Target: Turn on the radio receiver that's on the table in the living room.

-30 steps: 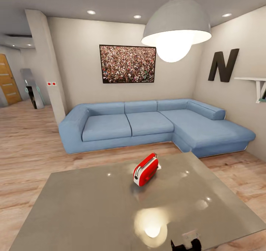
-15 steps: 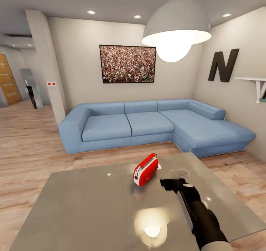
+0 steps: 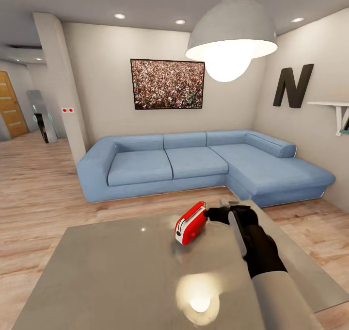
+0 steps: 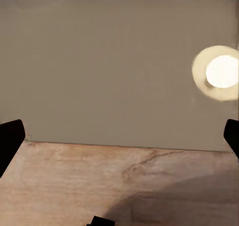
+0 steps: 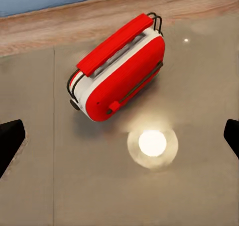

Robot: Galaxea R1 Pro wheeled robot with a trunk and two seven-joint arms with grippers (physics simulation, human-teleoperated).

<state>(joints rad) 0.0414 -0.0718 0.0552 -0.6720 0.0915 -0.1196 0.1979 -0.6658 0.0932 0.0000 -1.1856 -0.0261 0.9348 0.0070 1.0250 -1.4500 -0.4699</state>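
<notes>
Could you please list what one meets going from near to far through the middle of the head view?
Table → radio receiver → wood floor → blue sofa → framed crowd photo.

big black letter n (image 3: pixel 293 86) on the right beige wall (image 3: pixel 310 140)

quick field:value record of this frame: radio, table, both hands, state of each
radio: red, upright on the table, handle on top
table: glossy grey top, lamp glare on it
right hand: at the radio's far upper corner; contact cannot be told; fingers wide apart in the right wrist view
left hand: open, over the table's edge and the wood floor
sofa: blue, beyond the table
</notes>
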